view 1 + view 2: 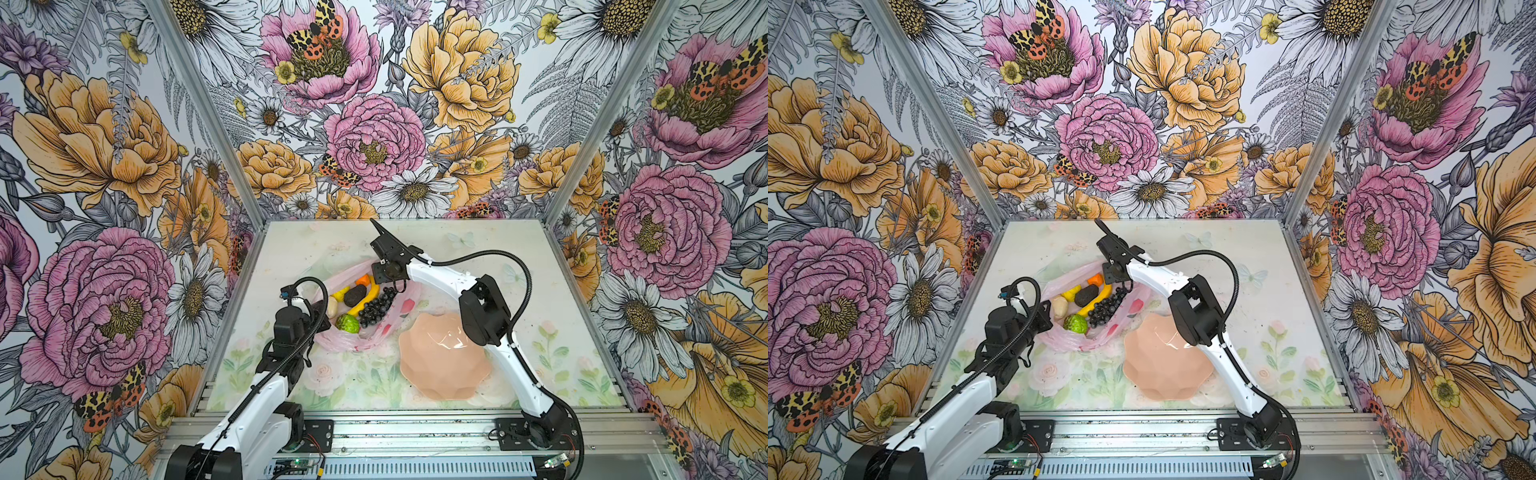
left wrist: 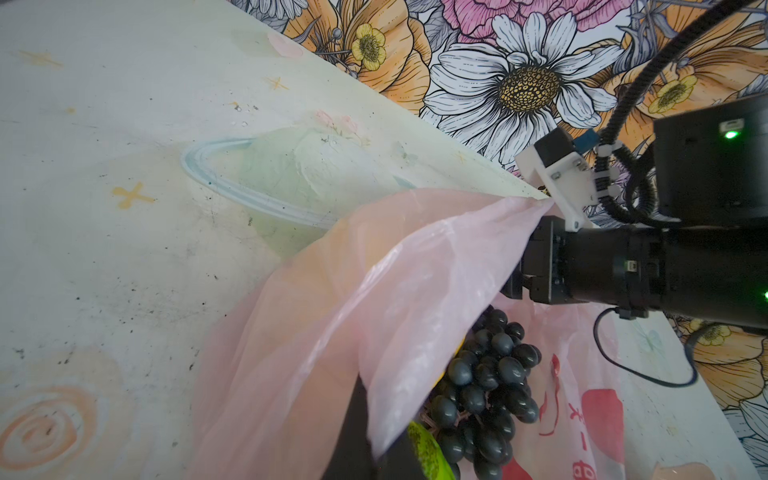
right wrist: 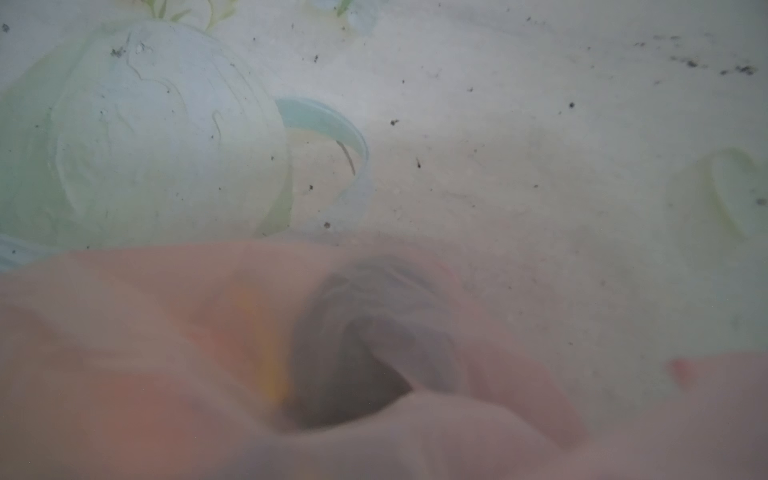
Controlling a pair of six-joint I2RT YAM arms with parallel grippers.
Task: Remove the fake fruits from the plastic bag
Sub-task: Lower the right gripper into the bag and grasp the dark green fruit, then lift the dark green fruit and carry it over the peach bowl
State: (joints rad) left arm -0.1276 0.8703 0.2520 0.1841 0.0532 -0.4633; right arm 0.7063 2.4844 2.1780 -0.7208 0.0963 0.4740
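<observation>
The pink plastic bag (image 1: 376, 337) lies open mid-table with the fake fruits inside: orange (image 1: 363, 279), banana (image 1: 369, 296), dark avocado (image 1: 354, 294), lemon (image 1: 340, 294), whitish lump (image 1: 332, 308), green citrus (image 1: 347, 323) and grapes (image 1: 376, 309). My left gripper (image 1: 322, 311) is shut on the bag's left rim; in its wrist view the film (image 2: 332, 311) is pinched beside the grapes (image 2: 490, 395). My right gripper (image 2: 515, 282) is at the far rim, which is drawn up taut to it. Film (image 3: 166, 374) covers the lower half of that wrist view, hiding the jaws.
A peach scalloped plate (image 1: 432, 374) sits empty right of the bag, under the right arm's elbow. Flowered walls close the table on three sides. Bare tabletop lies behind the bag and along the front edge.
</observation>
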